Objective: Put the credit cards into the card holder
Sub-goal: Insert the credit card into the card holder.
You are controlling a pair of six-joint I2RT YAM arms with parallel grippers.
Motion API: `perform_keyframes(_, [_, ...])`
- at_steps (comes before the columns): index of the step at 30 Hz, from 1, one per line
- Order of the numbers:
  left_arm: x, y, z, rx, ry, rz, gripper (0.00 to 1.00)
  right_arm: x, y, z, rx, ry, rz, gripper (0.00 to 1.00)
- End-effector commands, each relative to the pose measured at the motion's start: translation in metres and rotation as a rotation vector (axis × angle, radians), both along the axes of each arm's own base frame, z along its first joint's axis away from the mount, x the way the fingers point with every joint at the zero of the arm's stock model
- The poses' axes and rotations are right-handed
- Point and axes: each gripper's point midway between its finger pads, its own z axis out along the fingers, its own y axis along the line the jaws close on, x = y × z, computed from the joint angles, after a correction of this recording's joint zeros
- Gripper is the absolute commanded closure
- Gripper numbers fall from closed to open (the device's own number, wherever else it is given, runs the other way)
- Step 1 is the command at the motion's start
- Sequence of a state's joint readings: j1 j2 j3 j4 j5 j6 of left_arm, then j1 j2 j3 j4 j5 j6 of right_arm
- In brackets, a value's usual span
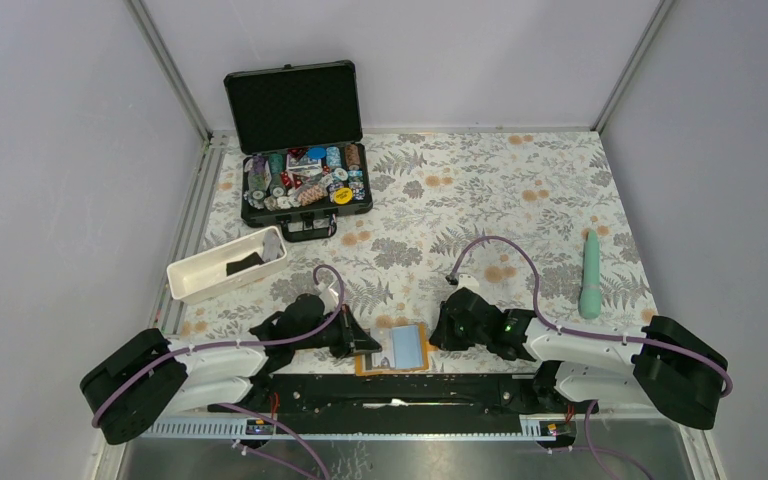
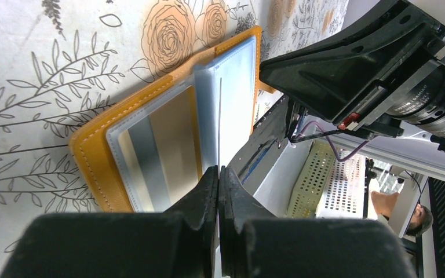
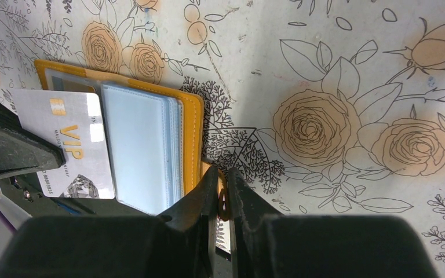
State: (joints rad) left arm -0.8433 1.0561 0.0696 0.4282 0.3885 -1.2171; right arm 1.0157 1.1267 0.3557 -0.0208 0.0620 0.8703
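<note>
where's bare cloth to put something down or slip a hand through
Widest free patch: the flowered cloth between the black case and the teal tool, down to mid-table. Crowded: the near edge, where the left gripper and right gripper flank the card holder, and around the white tray.

The card holder (image 1: pixel 397 349) is hemmed in by the left gripper (image 1: pixel 370 347) and the right gripper (image 1: pixel 437 335). Beyond it the table (image 1: pixel 520 200) looks open, apparently as far as the white tray (image 1: pixel 192 278) and the black case (image 1: pixel 260 215).
</note>
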Motion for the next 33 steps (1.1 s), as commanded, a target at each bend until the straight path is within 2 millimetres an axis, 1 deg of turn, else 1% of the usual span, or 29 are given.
perform_keyframes(1, [0.002, -0.004, 0.006, -0.039, -0.03, 0.004, 1.0, 0.003, -0.002, 0.001, -0.032, -0.019, -0.002, 1.0])
perform_keyframes(11, [-0.001, -0.001, -0.003, -0.013, -0.022, 0.009, 1.0, 0.003, -0.003, 0.001, -0.033, -0.021, -0.008, 1.0])
perform_keyframes(19, [0.0, -0.005, -0.002, -0.021, -0.03, 0.013, 1.0, 0.003, -0.003, 0.0, -0.034, -0.018, -0.006, 1.0])
perform_keyframes(33, [0.001, -0.003, -0.011, 0.009, -0.041, 0.031, 1.0, 0.003, -0.003, 0.001, -0.029, -0.02, -0.008, 1.0])
